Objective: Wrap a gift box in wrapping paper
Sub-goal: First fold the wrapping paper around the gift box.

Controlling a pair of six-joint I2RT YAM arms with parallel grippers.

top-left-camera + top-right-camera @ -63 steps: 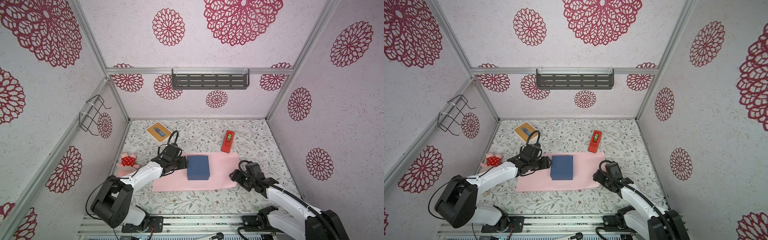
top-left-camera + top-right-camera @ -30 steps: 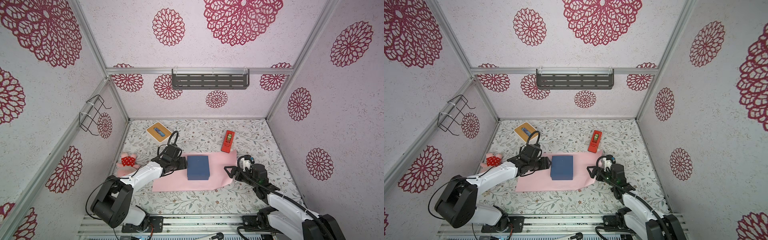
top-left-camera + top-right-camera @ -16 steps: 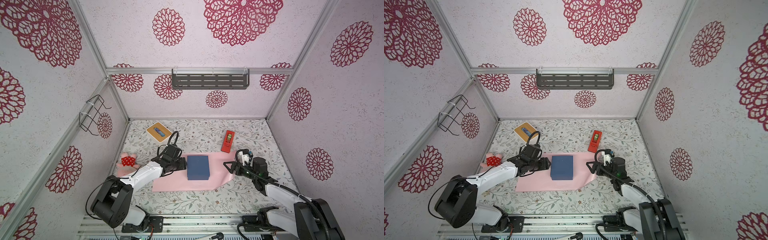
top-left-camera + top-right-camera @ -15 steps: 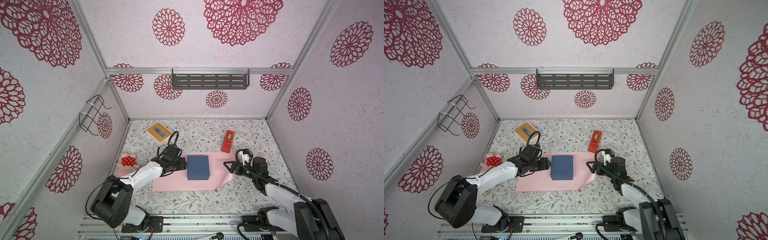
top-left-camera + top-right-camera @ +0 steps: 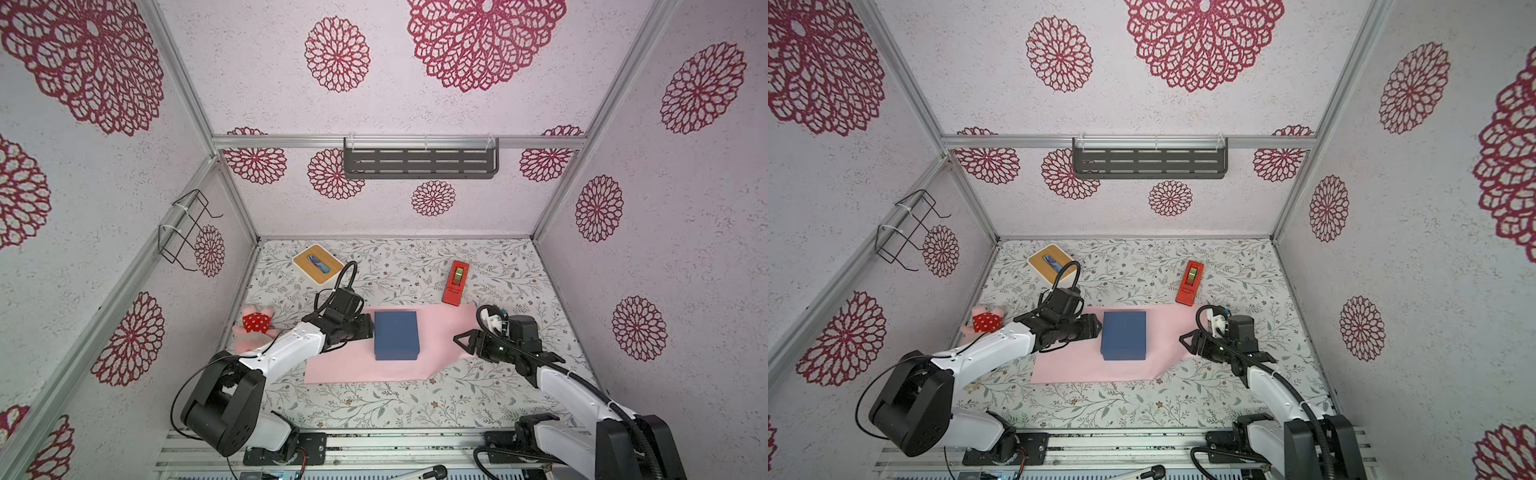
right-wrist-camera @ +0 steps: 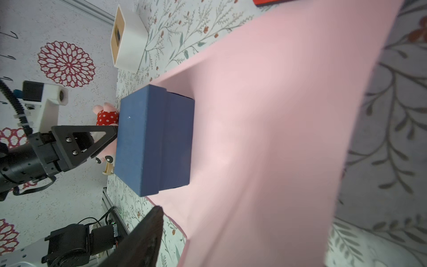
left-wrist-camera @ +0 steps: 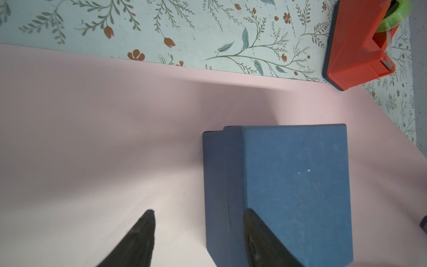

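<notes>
Left gripper (image 5: 371,328): jaws spread, at box (image 5: 395,335) side.
Right gripper (image 5: 461,343): at raised paper (image 5: 349,365) edge; grip cannot be told.

Table (image 5: 395,399) bears wrapping paper (image 5: 345,365), dispenser (image 5: 456,282), toy (image 5: 254,328), tissue box (image 5: 318,264).
</notes>
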